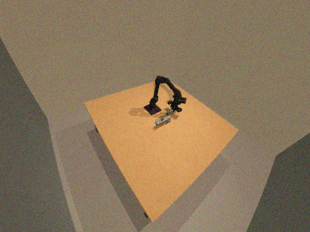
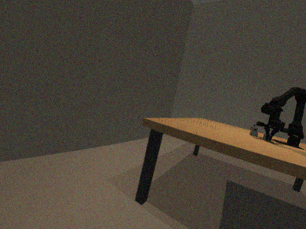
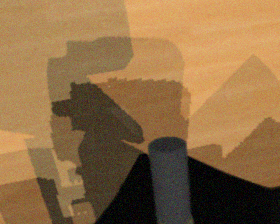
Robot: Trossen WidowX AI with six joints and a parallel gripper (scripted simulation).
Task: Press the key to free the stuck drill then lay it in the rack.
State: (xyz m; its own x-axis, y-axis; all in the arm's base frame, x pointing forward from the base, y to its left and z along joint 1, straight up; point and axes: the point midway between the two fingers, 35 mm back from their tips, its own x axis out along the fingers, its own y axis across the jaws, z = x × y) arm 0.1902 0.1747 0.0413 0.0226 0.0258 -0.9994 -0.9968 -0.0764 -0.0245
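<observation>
Beside the grey block [image 1: 163, 121] [image 2: 254, 132], gripper [image 1: 172, 110] [image 2: 267, 137] [image 3: 156, 159] is clamping the rod [image 3: 170, 182], likely the drill, presumably securing it for pulling or racking.

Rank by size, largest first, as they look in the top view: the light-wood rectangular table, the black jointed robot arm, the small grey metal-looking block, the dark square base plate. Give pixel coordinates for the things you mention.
1. Table [image 1: 159, 163] [image 2: 220, 133] [image 3: 225, 30]
2. Robot arm [image 1: 156, 90] [image 2: 300, 110]
Unsure: block [image 1: 163, 121] [image 2: 253, 132] and base plate [image 1: 154, 112] look alike.

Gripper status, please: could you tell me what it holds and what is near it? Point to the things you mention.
Gripper [image 1: 171, 112] [image 2: 268, 139] [image 3: 156, 159] shut on blue-grey rod [image 3: 171, 182]. Drill or key, can't tell. Grey block [image 1: 163, 121] [image 2: 254, 131] close by.
</observation>
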